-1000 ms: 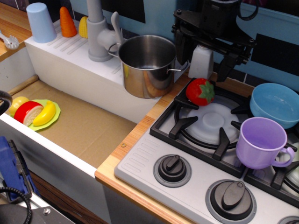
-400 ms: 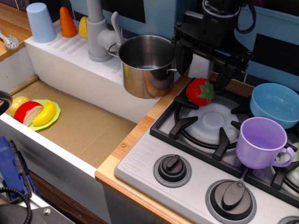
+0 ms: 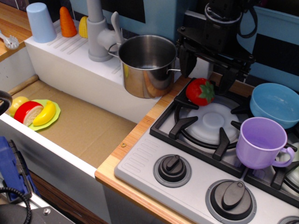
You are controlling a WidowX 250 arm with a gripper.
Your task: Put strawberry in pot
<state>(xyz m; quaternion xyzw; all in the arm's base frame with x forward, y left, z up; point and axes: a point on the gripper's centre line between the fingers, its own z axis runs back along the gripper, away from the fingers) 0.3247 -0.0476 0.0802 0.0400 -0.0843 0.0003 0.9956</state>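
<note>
The red strawberry (image 3: 200,92) with its green cap lies on the back left corner of the stove grate. The steel pot (image 3: 146,64) stands to its left on the white ledge, open and with nothing visible inside. My black gripper (image 3: 206,78) hangs open just above and behind the strawberry, one finger (image 3: 186,64) to its left and the other (image 3: 229,79) to its right. The fingers do not touch the strawberry.
A purple mug (image 3: 260,142) and a blue bowl (image 3: 276,103) sit on the stove to the right. A grey faucet (image 3: 99,32) stands left of the pot. A carrot (image 3: 67,22) and blue cup (image 3: 41,22) are at the back left. A green plate (image 3: 43,115) of toy fruit lies in the sink.
My gripper has come down, closing in over the strawberry. The strawberry and pot have not moved.
</note>
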